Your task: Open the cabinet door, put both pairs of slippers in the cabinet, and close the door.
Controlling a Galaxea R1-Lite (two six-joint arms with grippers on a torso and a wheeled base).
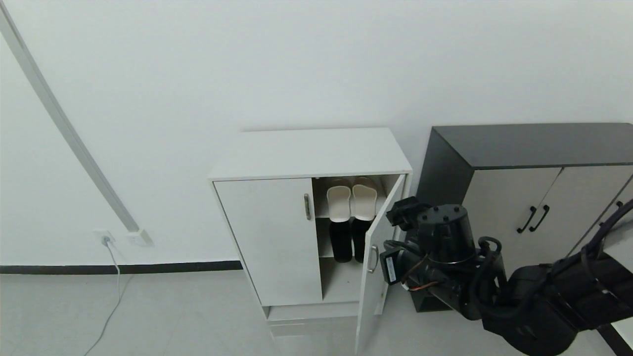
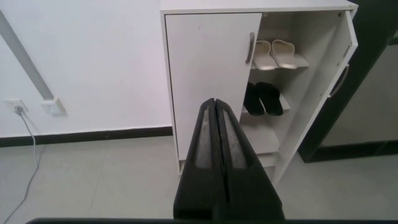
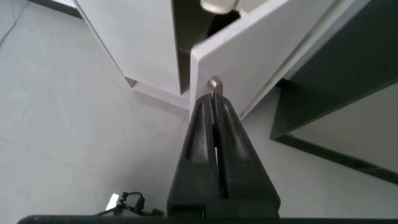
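Right gripper (image 3: 214, 102), fingers pressed together, sits just beside the ajar cabinet door (image 3: 261, 50) handle (image 3: 213, 83); left gripper (image 2: 214, 106) shut, back from the cabinet; white slippers (image 1: 351, 201) shelved above black slippers (image 1: 348, 240).

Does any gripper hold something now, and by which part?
Nothing is held. The left gripper is shut and empty; the right gripper is shut, its tip beside the handle of the open door, not around it.
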